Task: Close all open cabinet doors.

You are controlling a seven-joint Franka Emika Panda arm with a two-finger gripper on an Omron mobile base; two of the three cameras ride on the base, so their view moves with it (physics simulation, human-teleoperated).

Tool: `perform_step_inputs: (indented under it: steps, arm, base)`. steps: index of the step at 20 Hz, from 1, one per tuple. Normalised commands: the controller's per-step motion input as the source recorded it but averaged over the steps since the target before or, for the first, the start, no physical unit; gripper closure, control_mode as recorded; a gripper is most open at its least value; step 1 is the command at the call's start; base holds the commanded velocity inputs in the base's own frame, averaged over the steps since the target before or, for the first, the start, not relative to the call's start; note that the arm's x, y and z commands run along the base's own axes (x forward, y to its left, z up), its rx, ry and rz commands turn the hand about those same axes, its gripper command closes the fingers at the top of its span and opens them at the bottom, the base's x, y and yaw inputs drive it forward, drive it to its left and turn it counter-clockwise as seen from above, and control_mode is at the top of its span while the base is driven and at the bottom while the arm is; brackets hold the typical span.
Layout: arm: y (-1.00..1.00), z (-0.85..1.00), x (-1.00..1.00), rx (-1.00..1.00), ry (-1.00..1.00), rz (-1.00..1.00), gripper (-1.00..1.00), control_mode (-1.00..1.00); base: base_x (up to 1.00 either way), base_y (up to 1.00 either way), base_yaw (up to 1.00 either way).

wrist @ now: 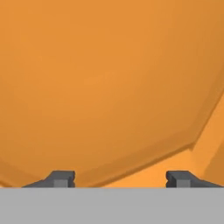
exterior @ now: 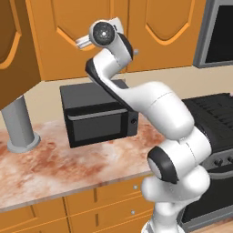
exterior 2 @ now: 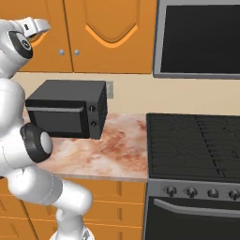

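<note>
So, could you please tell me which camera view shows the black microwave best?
The right base view: the microwave shows whole, with its door, handle and side knobs. In the left base view the arm crosses part of the microwave. The hand view faces an orange cabinet door up close.

a: how's the light?
b: bright and even, soft rendered look; no glare or harsh highlights.
a: shadows?
b: no clear one under the black microwave on the surface; the open cabinet door at far left is darker brown.
a: sharpness?
b: slightly soft everywhere; the close hand view is mostly plain orange, with the door's panel edges and the gripper fingers showing.
</note>
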Motion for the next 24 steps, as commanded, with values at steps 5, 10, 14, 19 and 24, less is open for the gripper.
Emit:
perform_step_inputs:
  steps: [5,10,14,19,24]
  arm:
    - [-0.51,0.00,-0.80,0.20,-0.08,0.00,-1.00,-1.00]
    - [-0.39,0.04,-1.00,0.23,-0.06,-0.02,-1.00,-1.00]
    - [-0.89,0.13,-1.00,0.30,0.07,-0.02,-1.00,-1.00]
    - [-0.92,-0.06,-0.91,0.14,0.30,-0.06,-1.00,-1.00]
    - [-0.73,-0.50,-0.59,0.00,0.70,-0.11,-1.00,-1.00]
  base:
    - [0.00,0.00,0.00]
    - [0.00,0.00,0.00]
    - [0.00,0.00,0.00]
    - [0.00,0.00,0.00]
    - [0.00,0.00,0.00]
